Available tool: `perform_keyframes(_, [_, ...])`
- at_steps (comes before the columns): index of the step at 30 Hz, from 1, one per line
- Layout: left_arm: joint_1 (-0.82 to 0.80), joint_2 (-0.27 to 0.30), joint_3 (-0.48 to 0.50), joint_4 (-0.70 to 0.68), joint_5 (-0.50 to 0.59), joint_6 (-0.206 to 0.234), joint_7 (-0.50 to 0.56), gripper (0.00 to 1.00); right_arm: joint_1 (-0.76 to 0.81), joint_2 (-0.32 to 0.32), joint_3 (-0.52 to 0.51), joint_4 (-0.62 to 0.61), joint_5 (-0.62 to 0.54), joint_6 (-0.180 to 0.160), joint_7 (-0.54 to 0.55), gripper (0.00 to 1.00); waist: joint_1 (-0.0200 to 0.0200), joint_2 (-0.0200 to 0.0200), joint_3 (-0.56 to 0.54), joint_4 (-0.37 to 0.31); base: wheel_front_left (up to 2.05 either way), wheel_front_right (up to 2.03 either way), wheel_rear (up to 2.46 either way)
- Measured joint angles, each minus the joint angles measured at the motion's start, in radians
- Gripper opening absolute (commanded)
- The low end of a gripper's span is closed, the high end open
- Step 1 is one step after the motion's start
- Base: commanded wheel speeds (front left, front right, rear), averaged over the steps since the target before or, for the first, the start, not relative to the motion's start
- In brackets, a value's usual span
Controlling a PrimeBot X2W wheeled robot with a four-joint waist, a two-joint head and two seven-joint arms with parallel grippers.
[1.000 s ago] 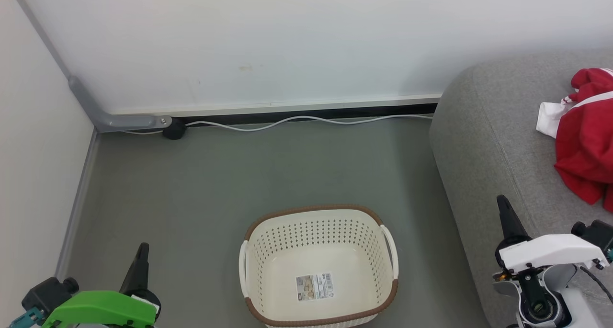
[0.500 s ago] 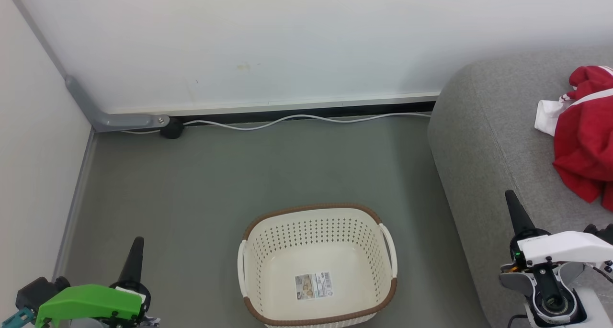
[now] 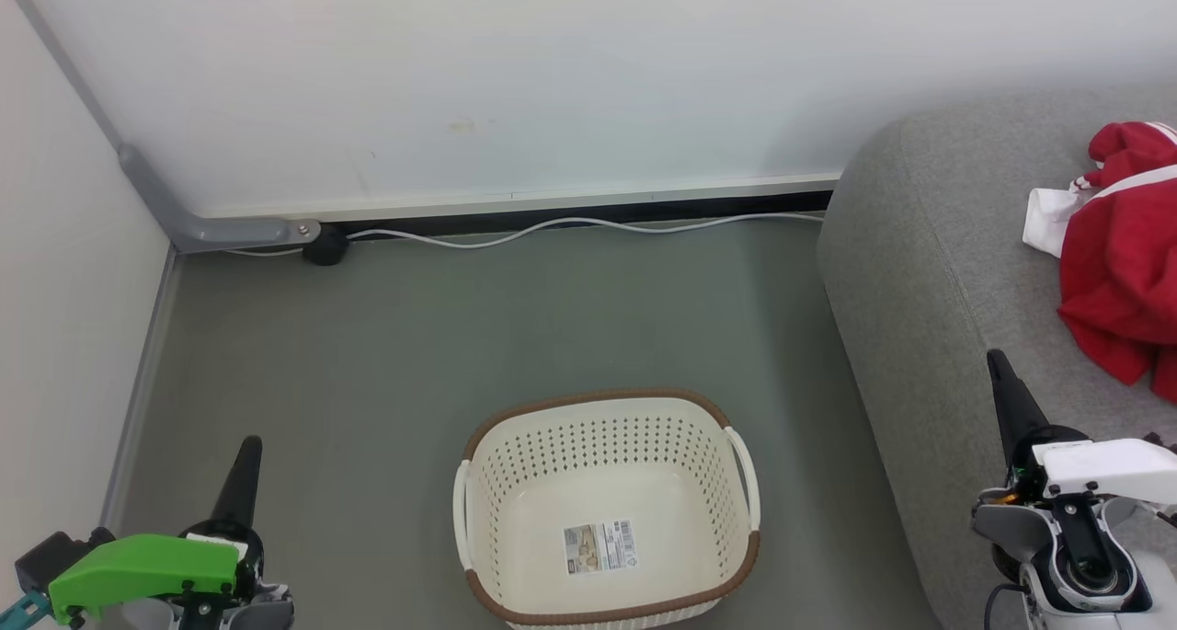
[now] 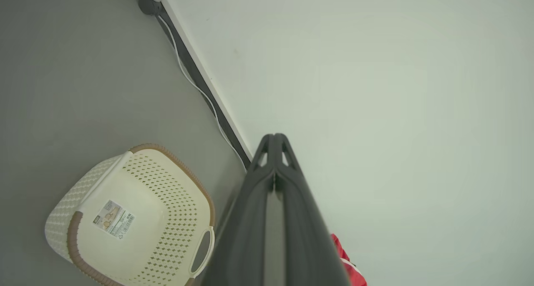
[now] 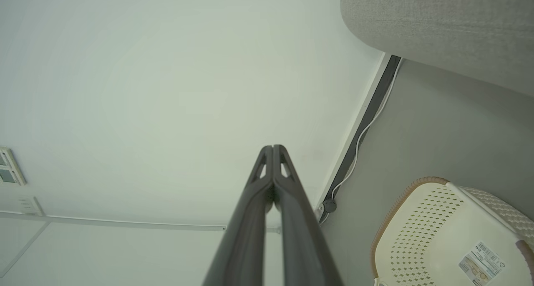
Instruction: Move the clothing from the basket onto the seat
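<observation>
Matte grey floor (image 3: 414,336); perforated cream basket (image 3: 607,446); crumpled red clothing (image 3: 1117,262)

Light: bright, even and diffuse over the wall (image 3: 552,78) and floor (image 3: 441,326).
Shadows: soft only. A faint grey shade lay on the wall beside the seat (image 3: 929,271), and a mild shade inside the basket (image 3: 598,446).
Colour: the wrist views gave the wall a greenish cast.
Focus: the head view was crisp, but the label (image 3: 599,547) print was too small to read.
Distortion: wide-angle stretch in the wrist views. The left hand (image 4: 274,136) and right hand (image 5: 273,147) loomed large, softer toward the bottom edge.
</observation>
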Motion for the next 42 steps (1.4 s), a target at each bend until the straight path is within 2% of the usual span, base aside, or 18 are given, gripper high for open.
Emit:
perform_keyframes(16, [-0.040, -0.021, 0.050, 0.047, -0.169, -0.035, 0.039, 0.00, -0.015, 0.008, -0.054, 0.000, 0.221, 0.021, 0.051, 0.00, 0.0000, 0.0000, 0.005, -0.006, 0.00, 0.00, 0.00])
perform_keyframes(42, [-0.048, -0.025, 0.055, 0.063, -0.181, -0.044, 0.042, 0.00, -0.017, 0.008, -0.056, 0.000, 0.228, 0.030, 0.052, 0.00, 0.0000, 0.0000, 0.004, -0.006, 0.00, 0.00, 0.00])
